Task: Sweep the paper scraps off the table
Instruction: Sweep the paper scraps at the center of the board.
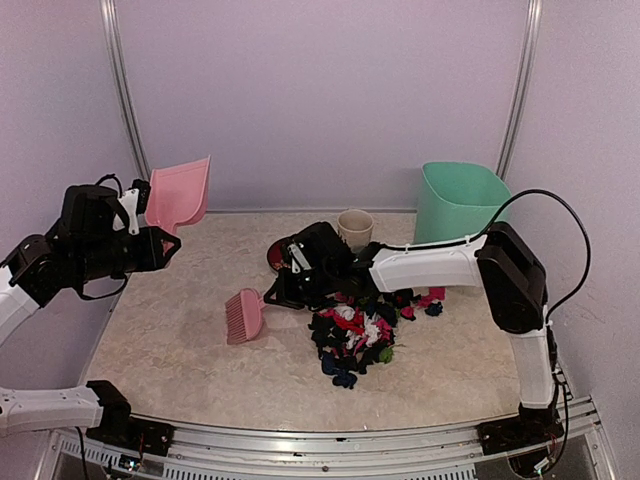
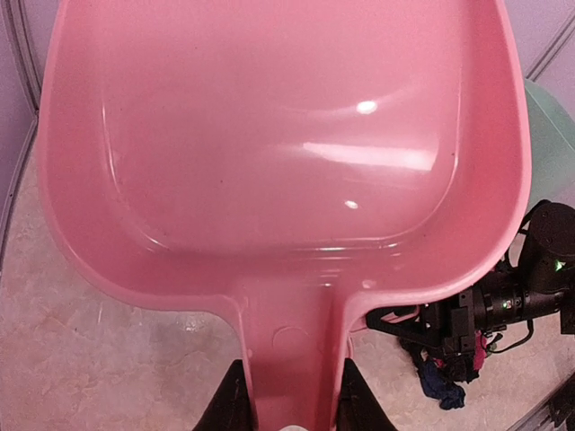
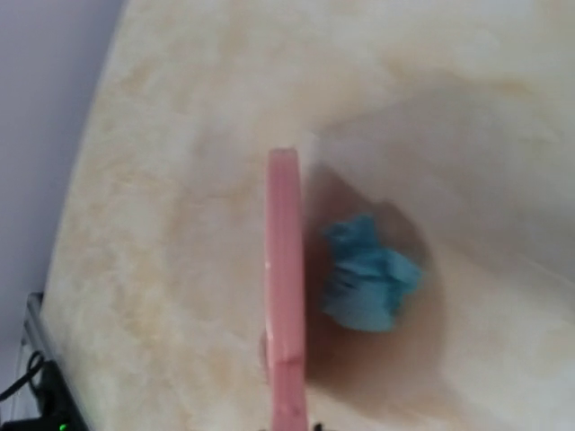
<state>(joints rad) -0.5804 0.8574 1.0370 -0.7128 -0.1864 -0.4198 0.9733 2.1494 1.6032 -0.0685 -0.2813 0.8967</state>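
The paper scraps point(image 1: 353, 335), mostly black with red, pink, white and green bits, lie in a pile on the table point(image 1: 180, 350) right of centre. My right gripper point(image 1: 281, 291) reaches left across the pile and is shut on a pink brush point(image 1: 244, 315), whose bristles are held above the table, left of the pile. In the right wrist view the brush point(image 3: 286, 278) shows edge-on with one blue scrap point(image 3: 368, 275) just to its right. My left gripper point(image 2: 292, 409) is shut on the handle of a pink dustpan point(image 2: 278, 135), held raised at the far left point(image 1: 178, 195).
A beige cup point(image 1: 355, 228) and a green bin point(image 1: 457, 200) stand at the back. A red plate point(image 1: 277, 258) is mostly hidden behind the right gripper. The metal front rail point(image 1: 330, 435) runs along the near edge.
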